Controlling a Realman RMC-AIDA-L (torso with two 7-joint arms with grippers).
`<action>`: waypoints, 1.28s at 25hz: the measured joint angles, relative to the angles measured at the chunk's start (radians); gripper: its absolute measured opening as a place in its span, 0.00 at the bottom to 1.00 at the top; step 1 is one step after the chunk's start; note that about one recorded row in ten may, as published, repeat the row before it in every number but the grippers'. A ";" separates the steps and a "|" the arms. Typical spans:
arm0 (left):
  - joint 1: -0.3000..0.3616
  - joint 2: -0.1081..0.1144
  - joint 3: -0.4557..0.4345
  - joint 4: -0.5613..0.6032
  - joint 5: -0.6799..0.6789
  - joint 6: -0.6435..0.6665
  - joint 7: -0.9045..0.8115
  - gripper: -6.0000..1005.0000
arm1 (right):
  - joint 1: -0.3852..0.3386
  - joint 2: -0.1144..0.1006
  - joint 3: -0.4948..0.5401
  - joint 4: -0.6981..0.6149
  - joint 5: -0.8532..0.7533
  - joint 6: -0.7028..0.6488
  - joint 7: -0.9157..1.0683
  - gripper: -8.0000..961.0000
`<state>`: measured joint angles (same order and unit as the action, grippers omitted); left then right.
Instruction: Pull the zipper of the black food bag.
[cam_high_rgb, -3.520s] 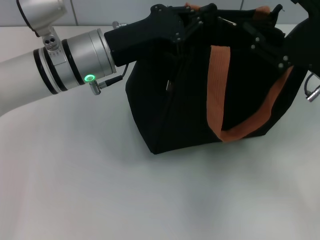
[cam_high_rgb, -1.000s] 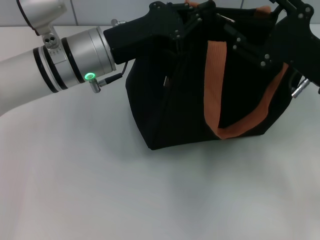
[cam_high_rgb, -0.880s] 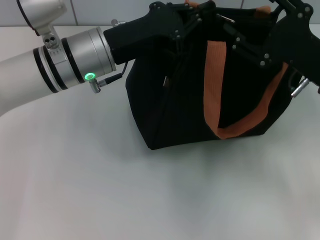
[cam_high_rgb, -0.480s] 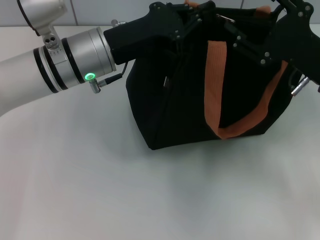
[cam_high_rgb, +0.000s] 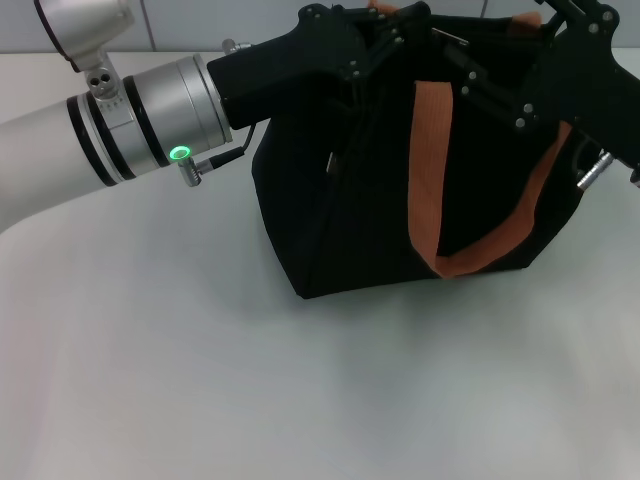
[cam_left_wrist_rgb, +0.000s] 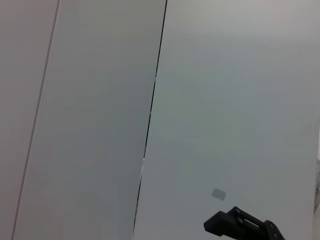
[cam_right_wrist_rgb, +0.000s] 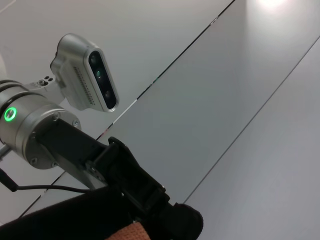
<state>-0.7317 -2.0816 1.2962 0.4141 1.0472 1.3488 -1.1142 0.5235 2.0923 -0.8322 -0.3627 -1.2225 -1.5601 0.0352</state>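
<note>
The black food bag (cam_high_rgb: 360, 230) stands on the table, with an orange-brown strap (cam_high_rgb: 428, 170) hanging down its front. My left gripper (cam_high_rgb: 385, 35) reaches in from the left and is shut on the bag's top left edge. The right wrist view shows it (cam_right_wrist_rgb: 165, 210) pinching bunched black fabric (cam_right_wrist_rgb: 65, 220). My right gripper (cam_high_rgb: 465, 75) reaches in from the right and lies over the bag's top edge, close to the left gripper. The zipper pull is hidden among the grippers. Only a thin silver glint (cam_high_rgb: 452, 42) shows on the top edge.
The bag sits at the far right of a pale grey table (cam_high_rgb: 200, 380). A small silver piece (cam_high_rgb: 328, 163) hangs on the bag's left side. The left wrist view shows only grey wall panels (cam_left_wrist_rgb: 210, 100) and a black gripper part (cam_left_wrist_rgb: 242, 227).
Since the earliest frame my right gripper has moved left along the bag's top edge, toward the left gripper. The strap has shifted a little left. The left arm has stayed still.
</note>
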 joint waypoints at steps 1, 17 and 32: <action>0.000 0.000 0.000 0.000 0.000 -0.003 0.000 0.06 | 0.000 0.000 0.000 -0.001 0.000 0.001 0.000 0.76; 0.000 0.000 0.000 0.002 -0.009 -0.007 0.001 0.06 | 0.010 -0.001 -0.003 0.016 -0.003 0.002 -0.053 0.55; 0.002 0.000 0.000 0.000 -0.009 -0.007 0.001 0.06 | 0.029 -0.002 -0.028 0.025 -0.003 0.049 -0.026 0.31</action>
<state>-0.7293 -2.0816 1.2962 0.4138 1.0378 1.3420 -1.1136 0.5528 2.0907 -0.8606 -0.3381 -1.2251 -1.5110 0.0089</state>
